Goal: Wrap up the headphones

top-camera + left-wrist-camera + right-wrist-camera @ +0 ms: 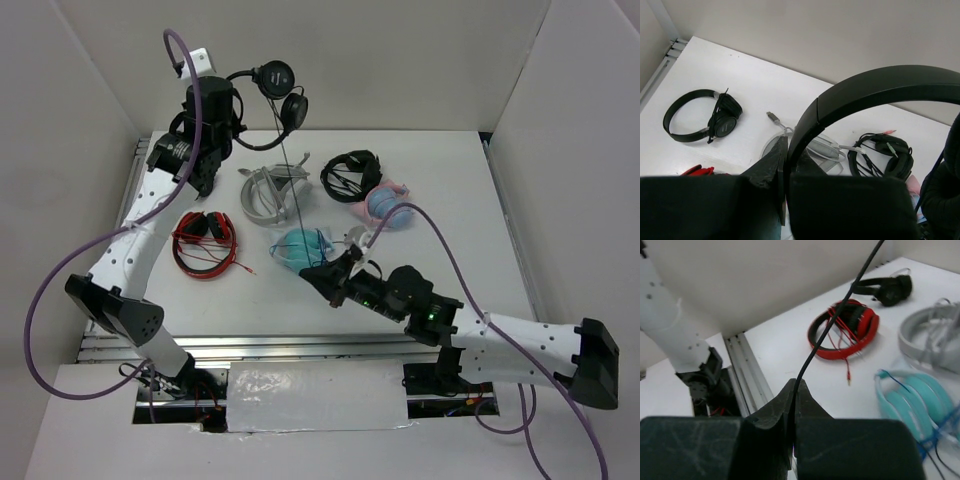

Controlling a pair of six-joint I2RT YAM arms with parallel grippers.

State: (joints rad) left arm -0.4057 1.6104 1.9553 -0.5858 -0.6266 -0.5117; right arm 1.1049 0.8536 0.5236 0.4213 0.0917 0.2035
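Bright, even light from overhead fills the white table [450, 290]; shadows under the arms [500, 335] are faint and soft. In the right wrist view the background is blurry, while the near fingers [715, 450] and cable are fairly sharp.

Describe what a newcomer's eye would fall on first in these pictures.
The black headphones hang in the air at the back left, pinched in the left hand. Their thin cable runs straight down to the right hand, which is shut on it beside the teal pair on the table.
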